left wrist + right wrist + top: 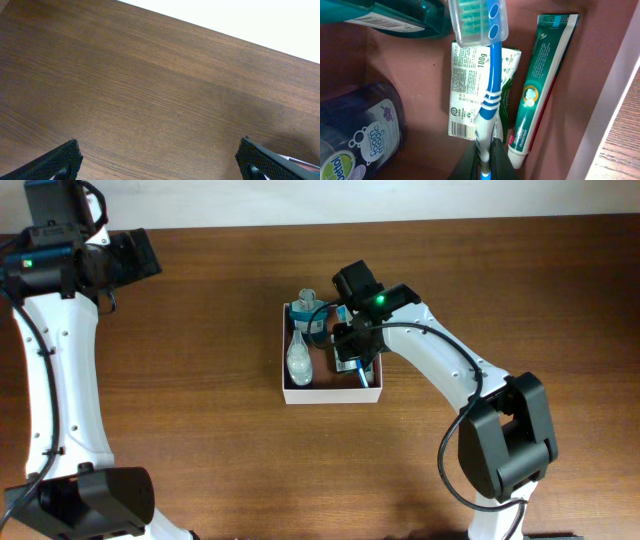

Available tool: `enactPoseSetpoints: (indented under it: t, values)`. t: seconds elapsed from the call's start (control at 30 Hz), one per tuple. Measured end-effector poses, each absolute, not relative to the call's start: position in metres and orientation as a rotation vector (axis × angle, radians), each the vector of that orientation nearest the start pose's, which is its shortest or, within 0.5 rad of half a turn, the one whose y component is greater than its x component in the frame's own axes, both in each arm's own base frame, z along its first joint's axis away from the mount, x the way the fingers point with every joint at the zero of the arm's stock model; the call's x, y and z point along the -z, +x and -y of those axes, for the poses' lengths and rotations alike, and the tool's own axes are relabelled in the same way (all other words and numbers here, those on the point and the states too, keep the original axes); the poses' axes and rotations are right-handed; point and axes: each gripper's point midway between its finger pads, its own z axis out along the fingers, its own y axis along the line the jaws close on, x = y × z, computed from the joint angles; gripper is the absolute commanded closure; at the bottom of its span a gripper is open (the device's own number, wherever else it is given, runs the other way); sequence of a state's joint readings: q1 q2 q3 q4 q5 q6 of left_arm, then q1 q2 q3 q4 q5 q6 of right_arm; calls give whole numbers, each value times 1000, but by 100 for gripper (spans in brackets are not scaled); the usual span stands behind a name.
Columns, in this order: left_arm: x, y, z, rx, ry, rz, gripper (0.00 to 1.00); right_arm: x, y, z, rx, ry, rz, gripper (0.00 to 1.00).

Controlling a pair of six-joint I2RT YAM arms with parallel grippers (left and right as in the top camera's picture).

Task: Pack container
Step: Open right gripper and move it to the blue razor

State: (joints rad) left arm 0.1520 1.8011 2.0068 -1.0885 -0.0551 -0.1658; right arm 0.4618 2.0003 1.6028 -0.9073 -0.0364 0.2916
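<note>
Brown wood desk (200,400), white wall past the far edge. The container (330,394) sits mid-desk, a bit toward the far edge. Inside it are a clear bottle (299,358), a teal bottle (395,15), a packet (462,85) and a toothpaste tube (540,85). Right gripper (485,167) is down in the container, clamped on the handle of a blue toothbrush (492,75) – capped bristle head pointing away from the fingers. Left gripper (160,160) is near the far-left corner, fingers wide apart over bare wood – holding nothing.

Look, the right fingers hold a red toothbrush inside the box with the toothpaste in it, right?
Not red: the toothbrush is blue, as the right wrist view shows. The right fingers do hold it inside the container, toothpaste in it.
</note>
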Motion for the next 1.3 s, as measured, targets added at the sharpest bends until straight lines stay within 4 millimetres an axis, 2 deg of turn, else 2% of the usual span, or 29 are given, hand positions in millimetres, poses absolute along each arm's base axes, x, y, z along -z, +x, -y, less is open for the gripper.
enactPoseSetpoints:
  t: [0.23, 0.27, 0.3, 0.33, 0.57, 0.67, 0.7, 0.77, 0.83, 0.87, 0.93, 1.0, 1.1, 1.17, 1.23, 1.3]
  values:
    - [-290, 457, -80, -62, -412, -2418, 0, -74, 396, -211, -212, -271, -2870, 95]
    - [-289, 457, -80, -62, -412, -2418, 0, -73, 395, -211, -214, -272, -2870, 87]
    - [-290, 457, -80, -62, -412, -2418, 0, -71, 394, -211, -214, -273, -2872, 72]
    - [-290, 457, -80, -62, -412, -2418, 0, -70, 394, -211, -212, -275, -2874, 66]
    - [-290, 457, -80, -62, -412, -2418, 0, -69, 392, -211, -214, -276, -2880, 64]
    - [-290, 457, -80, -62, -412, -2418, 0, -71, 384, -206, -193, -285, -2920, 63]
    - [-290, 457, -80, -62, -412, -2418, 0, -75, 383, -205, -191, -287, -2923, 63]
    - [-290, 457, -80, -62, -412, -2418, 0, -102, 382, -198, -170, -284, -2907, 62]
    - [-290, 457, -80, -62, -412, -2418, 0, -134, 384, -183, -130, -256, -2863, 61]
    - [-289, 457, -80, -62, -412, -2418, 0, -153, 384, -169, -95, -227, -2835, 60]
    - [-290, 457, -80, -62, -412, -2418, 0, -194, 383, -129, -14, -125, -2766, 58]
    - [-290, 457, -80, -62, -412, -2418, 0, -207, 377, -90, 72, -20, -2774, 58]
    - [-289, 457, -80, -62, -412, -2418, 0, -198, 376, -51, 147, 101, -2806, 58]
    - [-289, 457, -80, -62, -412, -2418, 0, -169, 372, -10, 207, 240, -2859, 58]
    - [-290, 457, -80, -62, -412, -2418, 0, -157, 368, 5, 232, 293, -2880, 59]
    - [-290, 457, -80, -61, -412, -2418, 0, -134, 361, 31, 256, 389, -2905, 58]
